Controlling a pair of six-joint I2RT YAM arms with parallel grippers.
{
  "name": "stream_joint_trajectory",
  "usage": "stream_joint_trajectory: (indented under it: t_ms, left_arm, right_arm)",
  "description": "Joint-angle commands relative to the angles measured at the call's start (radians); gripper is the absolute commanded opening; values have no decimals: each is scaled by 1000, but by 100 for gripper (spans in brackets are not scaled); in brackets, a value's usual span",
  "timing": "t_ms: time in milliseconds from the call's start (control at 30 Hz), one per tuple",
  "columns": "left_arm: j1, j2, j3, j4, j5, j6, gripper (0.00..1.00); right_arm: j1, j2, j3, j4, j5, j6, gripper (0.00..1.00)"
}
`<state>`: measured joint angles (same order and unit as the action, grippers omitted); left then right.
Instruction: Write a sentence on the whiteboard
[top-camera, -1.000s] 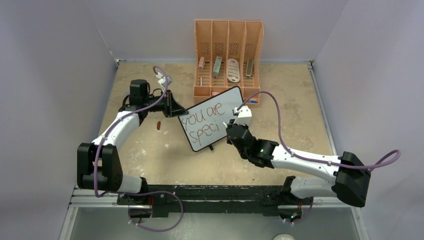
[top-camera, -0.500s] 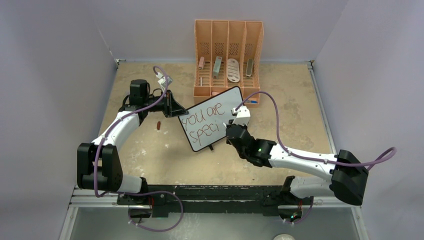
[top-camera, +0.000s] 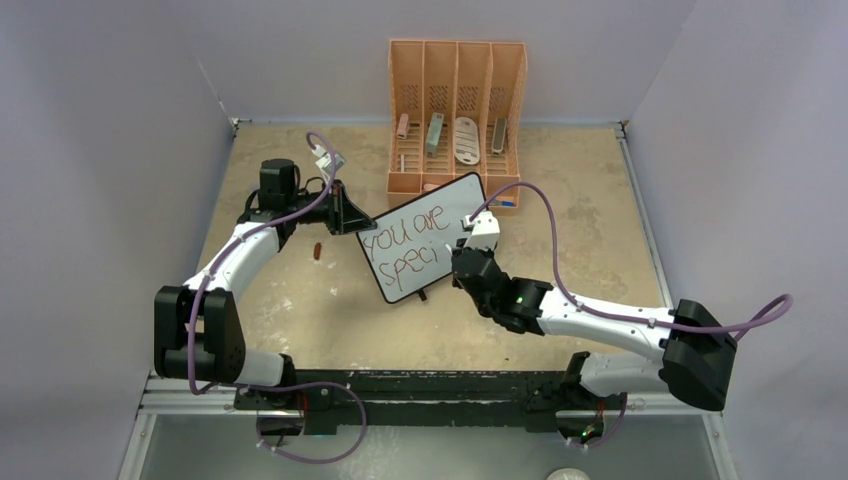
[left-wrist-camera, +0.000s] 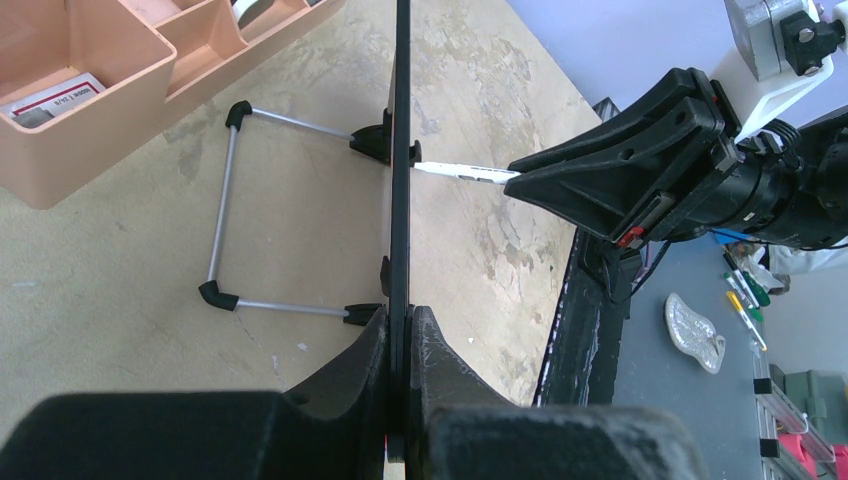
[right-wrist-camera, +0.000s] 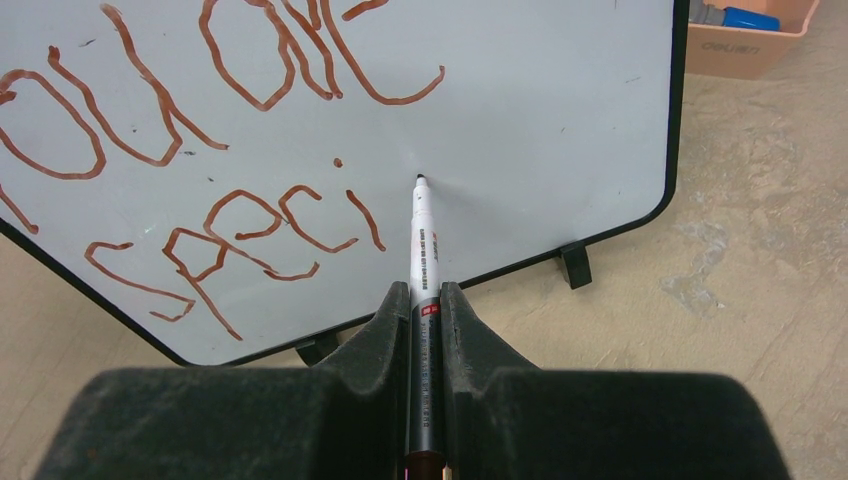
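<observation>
The right hand (right-wrist-camera: 425, 297) is clamping tight on the marker (right-wrist-camera: 418, 240), its long axis pointing straight ahead at the whiteboard (right-wrist-camera: 560, 100); the tip is sitting just right of the sentence (right-wrist-camera: 250, 230), unfinished at "speci"; the left hand (left-wrist-camera: 400, 325) is pinching the board's edge.

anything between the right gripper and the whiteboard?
Only the white marker the right gripper clamps, its tip at the whiteboard; clearest in the right wrist view.
</observation>
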<state>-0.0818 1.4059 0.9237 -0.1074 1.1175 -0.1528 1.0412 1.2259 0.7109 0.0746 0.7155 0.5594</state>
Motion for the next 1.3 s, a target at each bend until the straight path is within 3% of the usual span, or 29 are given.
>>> stream_joint_trajectory:
  t_ms: [0, 1267]
  left_arm:
    - [-9, -15, 29, -5, 11, 24, 0]
    - [-9, -13, 30, -6, 3, 23, 0]
  right_arm:
    - [-4, 6, 30, 56, 21, -14, 0]
    - [-3, 21, 23, 25, -126, -62, 0]
